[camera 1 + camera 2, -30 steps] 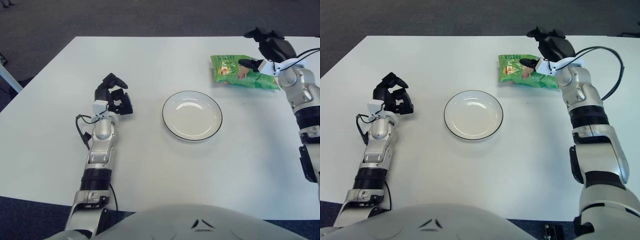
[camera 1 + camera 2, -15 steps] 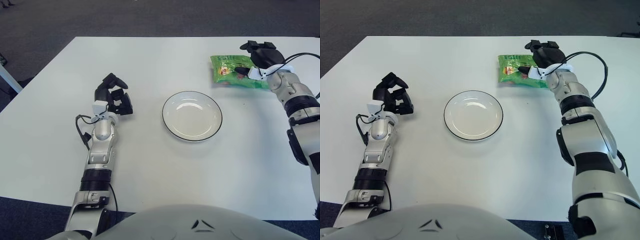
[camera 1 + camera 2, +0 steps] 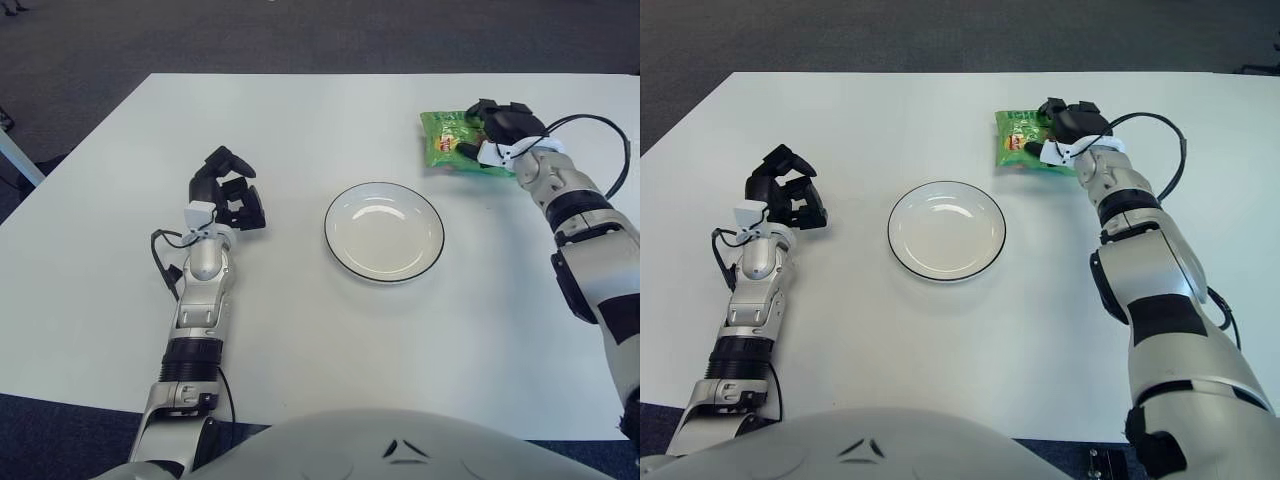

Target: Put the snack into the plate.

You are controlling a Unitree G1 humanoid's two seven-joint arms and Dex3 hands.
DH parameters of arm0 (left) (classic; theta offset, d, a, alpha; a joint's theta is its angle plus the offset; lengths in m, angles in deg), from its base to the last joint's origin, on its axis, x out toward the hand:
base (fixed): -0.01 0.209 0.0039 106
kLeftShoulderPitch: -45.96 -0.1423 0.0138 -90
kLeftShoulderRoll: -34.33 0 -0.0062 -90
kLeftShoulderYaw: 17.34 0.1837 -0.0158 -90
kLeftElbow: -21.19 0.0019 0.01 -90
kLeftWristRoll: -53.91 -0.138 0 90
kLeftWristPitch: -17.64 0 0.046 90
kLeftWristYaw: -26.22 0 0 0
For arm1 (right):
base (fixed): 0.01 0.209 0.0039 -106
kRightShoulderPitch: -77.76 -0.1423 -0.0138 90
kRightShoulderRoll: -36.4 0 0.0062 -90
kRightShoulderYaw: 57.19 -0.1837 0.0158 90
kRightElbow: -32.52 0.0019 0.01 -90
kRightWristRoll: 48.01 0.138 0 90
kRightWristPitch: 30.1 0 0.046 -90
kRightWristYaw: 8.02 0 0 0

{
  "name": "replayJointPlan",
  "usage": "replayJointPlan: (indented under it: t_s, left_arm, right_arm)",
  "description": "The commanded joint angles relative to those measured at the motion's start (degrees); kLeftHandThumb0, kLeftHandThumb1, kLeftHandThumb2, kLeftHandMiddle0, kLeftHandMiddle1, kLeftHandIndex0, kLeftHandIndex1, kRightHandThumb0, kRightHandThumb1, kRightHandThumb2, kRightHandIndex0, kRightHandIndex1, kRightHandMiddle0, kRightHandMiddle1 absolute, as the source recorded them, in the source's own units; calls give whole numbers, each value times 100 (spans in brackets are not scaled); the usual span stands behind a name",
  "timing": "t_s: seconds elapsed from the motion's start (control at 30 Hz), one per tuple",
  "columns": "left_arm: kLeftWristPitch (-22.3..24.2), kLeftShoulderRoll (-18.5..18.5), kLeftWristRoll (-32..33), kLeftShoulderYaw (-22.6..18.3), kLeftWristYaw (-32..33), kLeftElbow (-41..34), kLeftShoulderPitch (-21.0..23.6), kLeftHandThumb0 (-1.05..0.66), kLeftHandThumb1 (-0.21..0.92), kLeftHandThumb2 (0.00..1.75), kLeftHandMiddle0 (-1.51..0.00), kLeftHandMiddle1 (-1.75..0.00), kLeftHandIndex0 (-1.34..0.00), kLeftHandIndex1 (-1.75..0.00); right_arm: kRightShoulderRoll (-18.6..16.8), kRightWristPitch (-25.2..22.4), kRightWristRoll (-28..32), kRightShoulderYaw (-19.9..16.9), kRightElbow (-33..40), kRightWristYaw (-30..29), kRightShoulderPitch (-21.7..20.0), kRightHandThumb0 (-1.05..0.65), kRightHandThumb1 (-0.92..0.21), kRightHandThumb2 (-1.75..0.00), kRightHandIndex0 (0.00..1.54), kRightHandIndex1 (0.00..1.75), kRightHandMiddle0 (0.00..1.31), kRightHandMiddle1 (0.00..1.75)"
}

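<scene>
The snack (image 3: 447, 139), a green bag with printed pictures on its face, lies flat on the white counter (image 3: 300, 330) directly under the right hand (image 3: 498, 128). Only the bag's left portion shows past the black fingers (image 3: 1036, 148), which are over its right part; one finger reaches over the lower edge of the bag. Whether the fingers touch the wrapper or actually pinch it cannot be told, and the bag does not appear lifted off the counter.

Nearer the robot and to the left of that hand sits the plate (image 3: 340, 248), round, white, with a thin dark rim, holding nothing. It stands apart from the bag, with bare counter between them.

A black cable (image 3: 600, 125) loops out from behind the right wrist and arcs over the forearm.

The left hand (image 3: 228, 193) shows well to the left of the plate, its dark fingers curled in on themselves and holding nothing, with its silver forearm (image 3: 200, 310) running back toward the robot's body.
</scene>
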Motion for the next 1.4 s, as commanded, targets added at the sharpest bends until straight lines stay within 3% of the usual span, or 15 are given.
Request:
replayJointPlan:
  t_s: [0.0,0.3,0.6,0.83,1.0,1.13,1.23,1.33,1.37]
  left_arm:
    - [-102,-409,-95,95,95,512,-888,-62,2,168,-132,-175,-86,-175]
    - [-93,-413,-133,75,166,463,-910,-62,2,168,-131,-175,-87,-175]
    - [-46,-403,-143,87,182,471,-911,-62,2,168,-131,-175,-87,-175]
    - [-6,-402,-163,82,200,467,-897,-62,2,168,-131,-175,-87,-175]
    - [-2,-397,-183,83,199,467,-889,-62,2,168,-131,-175,-87,-175]
    - [-65,-379,-183,91,162,491,-883,-62,2,168,-131,-175,-87,-175]
    - [-104,-381,-182,93,156,509,-879,-62,2,168,-131,-175,-87,-175]
    - [-131,-390,-182,93,164,523,-876,-62,2,168,-131,-175,-87,-175]
    - [-138,-393,-184,93,168,525,-876,-62,2,169,-131,-175,-87,-175]
  right_arm:
    - [-137,-93,170,-49,-91,303,94,-91,-92,-109,0,29,0,56]
    - [-49,81,122,101,-117,571,311,-91,-92,-116,0,18,0,46]
    - [-8,184,78,228,-148,858,387,-99,-92,-111,0,11,0,57]
    - [264,663,249,227,122,1764,455,-101,-92,-105,0,1,0,38]
    - [294,680,297,264,145,2321,363,-102,-92,-97,1,1,0,31]
    - [286,669,183,415,146,2316,391,-101,-92,-94,0,0,0,23]
    - [287,688,90,519,152,2071,459,-97,-92,-89,0,0,0,30]
    - [315,734,-30,648,184,1658,513,-89,-92,-79,5,4,0,49]
    - [321,741,-56,680,187,1563,520,-85,-91,-75,6,13,0,60]
